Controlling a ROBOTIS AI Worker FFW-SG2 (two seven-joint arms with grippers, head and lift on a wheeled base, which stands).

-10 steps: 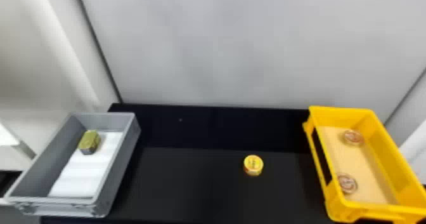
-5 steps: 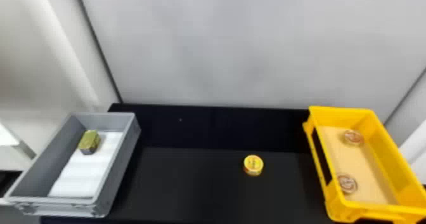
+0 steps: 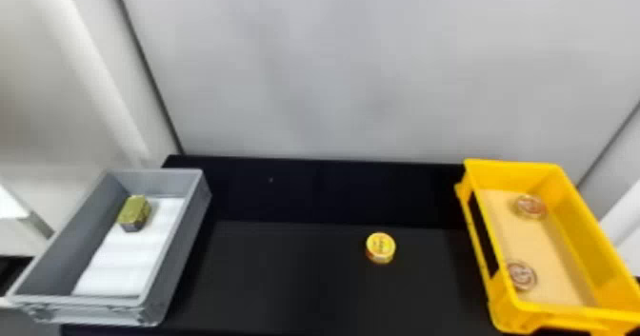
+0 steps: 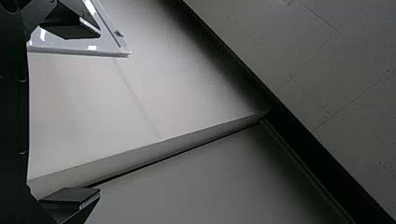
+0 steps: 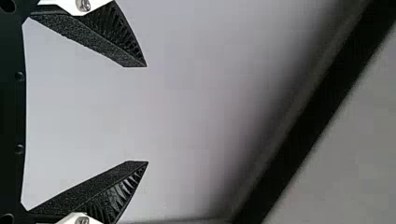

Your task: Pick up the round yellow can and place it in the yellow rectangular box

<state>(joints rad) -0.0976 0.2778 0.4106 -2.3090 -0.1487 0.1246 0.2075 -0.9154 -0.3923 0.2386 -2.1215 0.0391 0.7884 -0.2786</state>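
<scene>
Nothing moved in head view. Left fingers (image 4: 67, 195) apart, right fingers (image 5: 93, 36) also. Pick is ahead, I judge; next, bring right fingers to yellow can (image 3: 380, 248).

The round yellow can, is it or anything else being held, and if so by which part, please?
Nothing is held: the left gripper and the right gripper are open and empty, and the can rests on the black table.

We count six objects of five kinds and colors: one round yellow can (image 3: 380, 248), two reddish-topped round tins (image 3: 530, 206), one olive-gold block (image 3: 135, 212), one gray box (image 3: 176, 259) and one yellow rectangular box (image 3: 512, 167). We also count two liners, one white (image 3: 124, 259), one tan (image 3: 538, 244).We count one round yellow can (image 3: 380, 248), two reddish-topped round tins (image 3: 530, 206) and one olive-gold block (image 3: 135, 212). We tally two boxes, one yellow rectangular box (image 3: 512, 167) and one gray box (image 3: 176, 259), plus two liners: one white liner (image 3: 124, 259), one tan liner (image 3: 538, 244).
</scene>
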